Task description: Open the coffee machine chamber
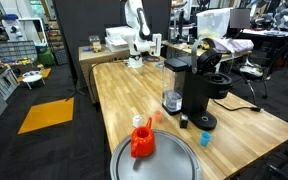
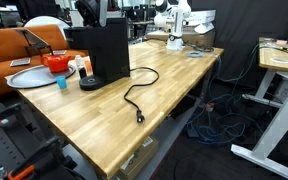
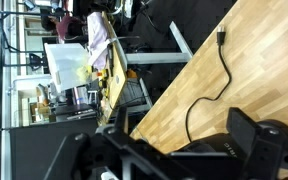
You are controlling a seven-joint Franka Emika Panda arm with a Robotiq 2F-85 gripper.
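The black coffee machine (image 1: 196, 88) stands near the table's middle, with a clear water tank (image 1: 171, 85) on its side and a round drip base (image 1: 205, 122). Its rounded chamber head (image 1: 214, 68) sits on top; at this size I cannot tell the lid's position. From behind, the machine is a black box (image 2: 106, 50). My gripper (image 1: 144, 52) hangs right above the machine, and shows there in exterior view 2. In the wrist view its fingers (image 3: 182, 125) are spread open and empty above the machine.
A black power cable (image 2: 134, 95) snakes across the table (image 2: 164, 110) behind the machine and shows in the wrist view (image 3: 209, 90). A red jug (image 1: 142, 142) sits on a round grey tray (image 1: 179, 162). A small blue cup (image 1: 205, 140) stands next to the drip base.
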